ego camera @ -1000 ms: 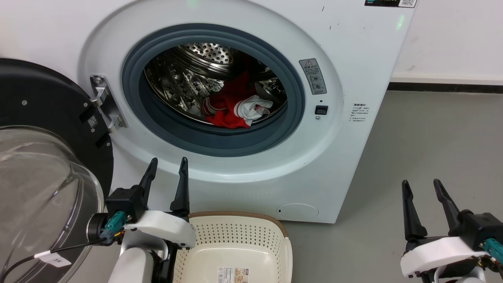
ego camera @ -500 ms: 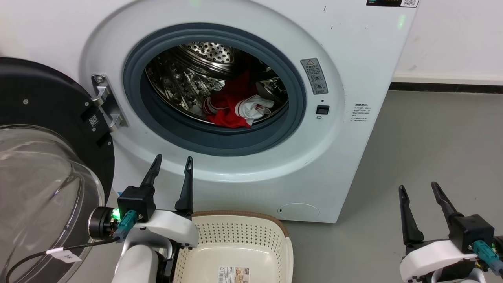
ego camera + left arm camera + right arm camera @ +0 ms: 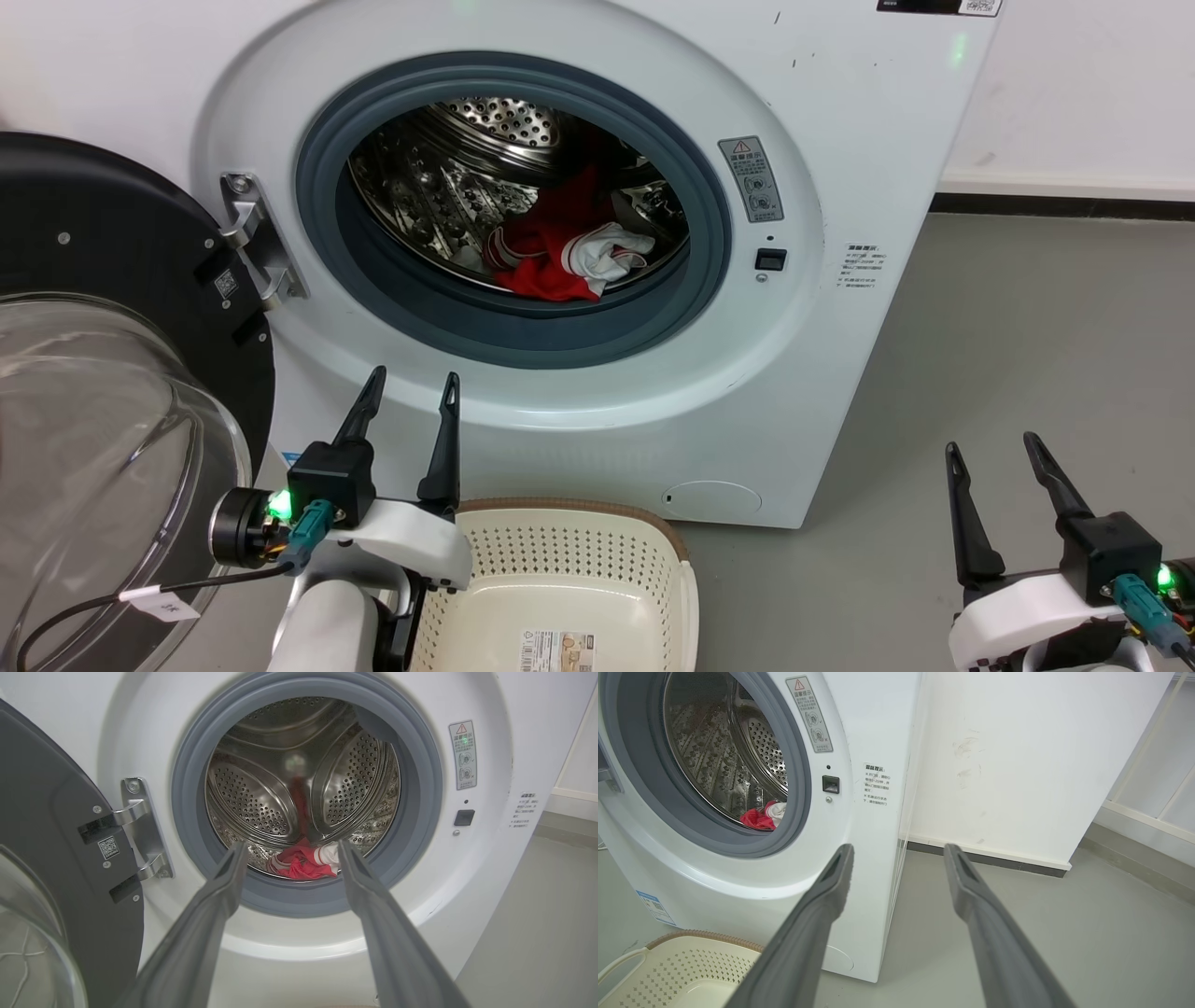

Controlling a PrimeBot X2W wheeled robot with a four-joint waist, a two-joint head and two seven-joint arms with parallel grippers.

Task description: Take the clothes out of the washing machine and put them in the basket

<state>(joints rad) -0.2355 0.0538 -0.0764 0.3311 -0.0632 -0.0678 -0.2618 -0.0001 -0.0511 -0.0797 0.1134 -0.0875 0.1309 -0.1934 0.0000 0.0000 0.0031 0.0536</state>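
Note:
The white washing machine [image 3: 840, 140] stands with its door swung open. Red clothes [image 3: 560, 257] with white trim lie at the front of the steel drum, also seen as clothes [image 3: 303, 863] and clothes [image 3: 761, 816]. The cream basket [image 3: 569, 551] sits on the floor below the opening; its corner, the basket [image 3: 686, 961], shows at lower left in the right wrist view. My left gripper [image 3: 414, 383] is open and empty, just left of the basket, fingers pointing at the machine's drum opening. My right gripper [image 3: 990, 443] is open and empty over the floor to the machine's right.
The black-framed glass door [image 3: 103, 373] hangs open at the left, close beside my left arm. Its steel hinge [image 3: 252, 243] juts from the machine front. Grey floor [image 3: 1027, 327] stretches to the right, ending at a white wall [image 3: 1017, 756] with a dark skirting.
My left gripper has turned slightly; a green light now shows on both wrists. The right gripper has sunk a little. The camera has drifted slightly.

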